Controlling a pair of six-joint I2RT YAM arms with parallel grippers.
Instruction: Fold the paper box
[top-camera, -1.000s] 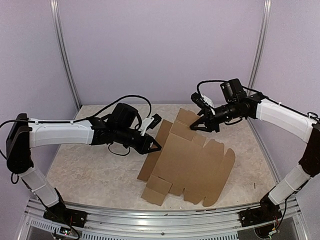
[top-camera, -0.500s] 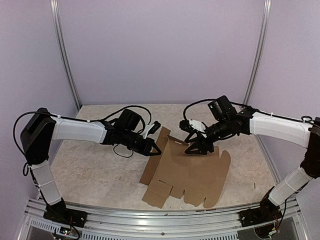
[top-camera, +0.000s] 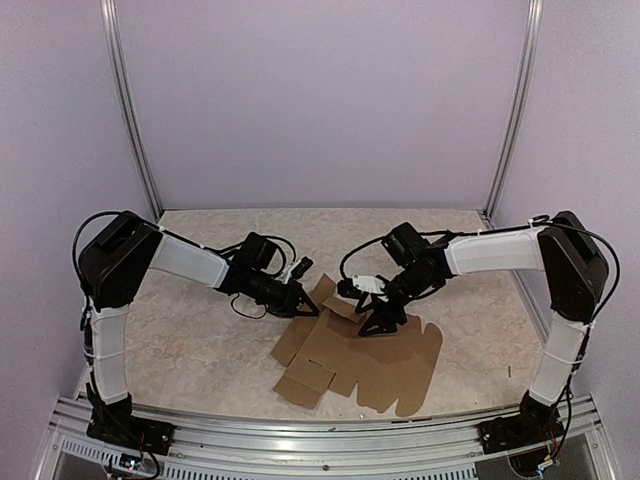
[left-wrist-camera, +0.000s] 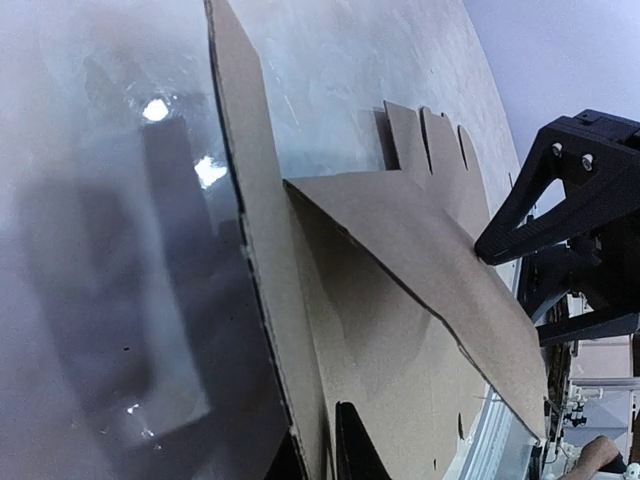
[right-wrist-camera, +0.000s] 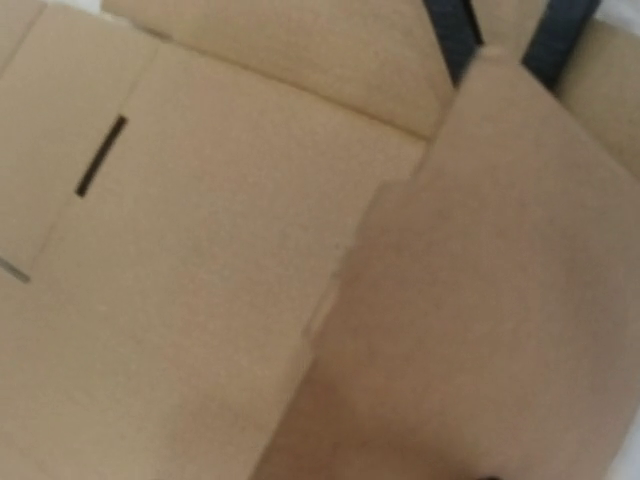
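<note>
Flap fold in hand: my left end effector (top-camera: 309, 307) pinches the paper box (top-camera: 370, 365); right end effector (top-camera: 375, 324) spread, empty. Next: crease the flap (left-wrist-camera: 420, 250) beneath it.

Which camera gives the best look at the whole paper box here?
Top external: the paper box shows nearly whole, its outline clear. Left wrist sees only a raised flap and some tabs at a low angle; right wrist gives just a blurred close-up of panels.

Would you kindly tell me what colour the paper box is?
Plain brown cardboard, unprinted; the paper box shows best in the top external view.
</note>
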